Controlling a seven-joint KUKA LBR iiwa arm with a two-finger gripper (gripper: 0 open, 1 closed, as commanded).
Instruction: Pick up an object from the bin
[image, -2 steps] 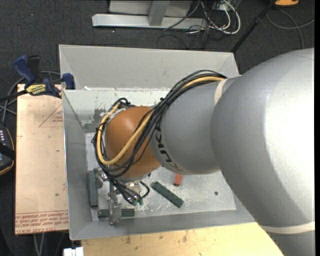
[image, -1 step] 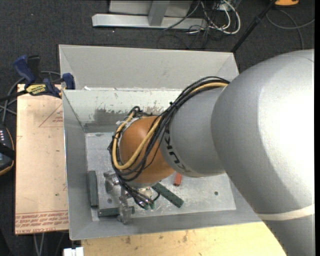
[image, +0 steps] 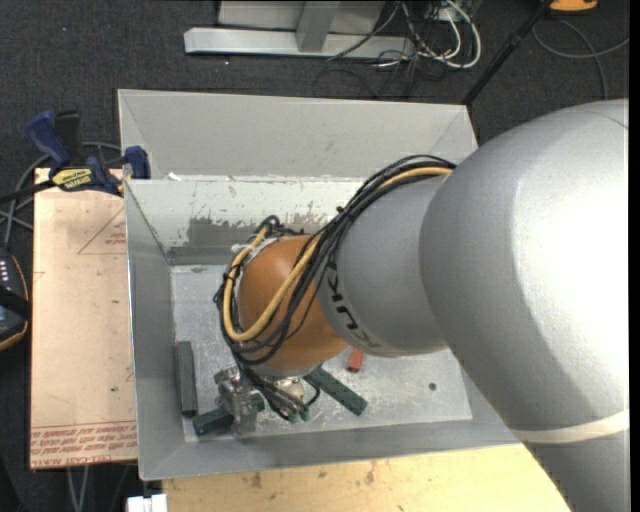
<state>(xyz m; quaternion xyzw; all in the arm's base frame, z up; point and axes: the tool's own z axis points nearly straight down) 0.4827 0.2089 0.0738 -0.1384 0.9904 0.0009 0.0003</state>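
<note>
**A:** Start at the left. What lies there, measured from the gripper (image: 243, 405)?

**B:** Furthest to the gripper's left, near the left wall of the bin (image: 150, 300), is a long dark green bar (image: 185, 378). It lies flat on the floor, with its length running away from the front wall. It is apart from the gripper.

**A:** And closer in?

**B:** A short dark green block (image: 211, 424) lies just left of the gripper and a little nearer the front wall. Its right end meets the gripper's metal tip, or comes so close that I see no gap. It lies beside the tip, not clearly inside it.

**A:** Is the gripper spread or pressed together?

**B:** That can't be made out. The tip is a tangle of bright metal parts low over the floor, and the orange cover (image: 290, 300) right above the gripper hides the rest. Black and yellow cables (image: 240, 290) loop round that cover.

**A:** And to the right?

**B:** Just right of the gripper lies a slanted dark green bar (image: 342, 394). A small red piece (image: 354, 362) sits further right of the gripper, just above that bar. It is at the edge of the grey arm (image: 520, 280), which covers the bin's right side.
</note>
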